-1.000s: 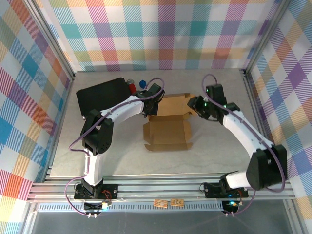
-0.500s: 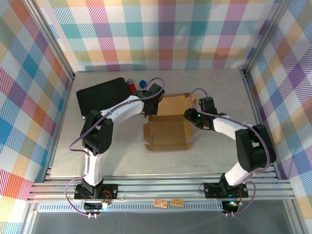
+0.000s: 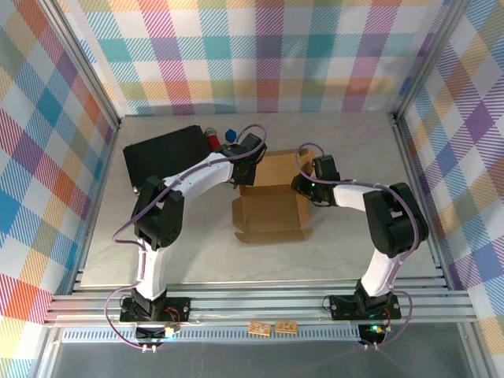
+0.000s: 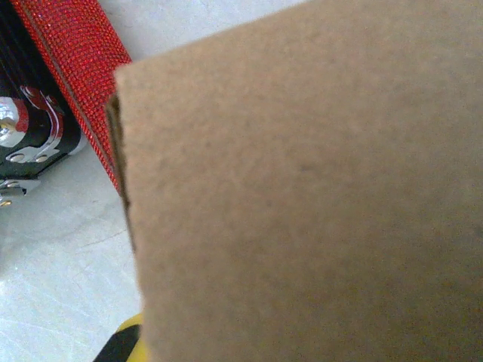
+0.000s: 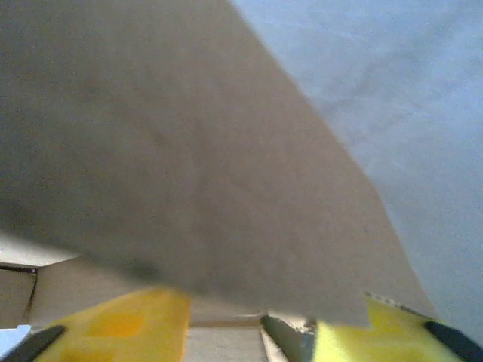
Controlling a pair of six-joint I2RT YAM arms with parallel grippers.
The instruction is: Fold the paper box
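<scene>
The box [image 3: 272,211] lies open mid-desk [image 3: 197,252]. The left tool [image 3: 245,175] is closed at the rear flap's left edge; cardboard fills its camera, so I cannot tell whether it grips. The right tool [image 3: 298,186] is at the box's right side, fingers [image 5: 113,324] apart beneath cardboard. A black case [image 3: 161,153] lies rear left.

A flat black case [image 3: 165,153] lies at the far left of the pale bench [image 3: 354,244]. It has a shiny silver clasp [image 4: 30,139]. A sparkly red thing [image 3: 213,139] lies right beside the case. A small blue thing [image 3: 231,134] sits near it. Bright checked walls [image 3: 260,55] stand all around.
</scene>
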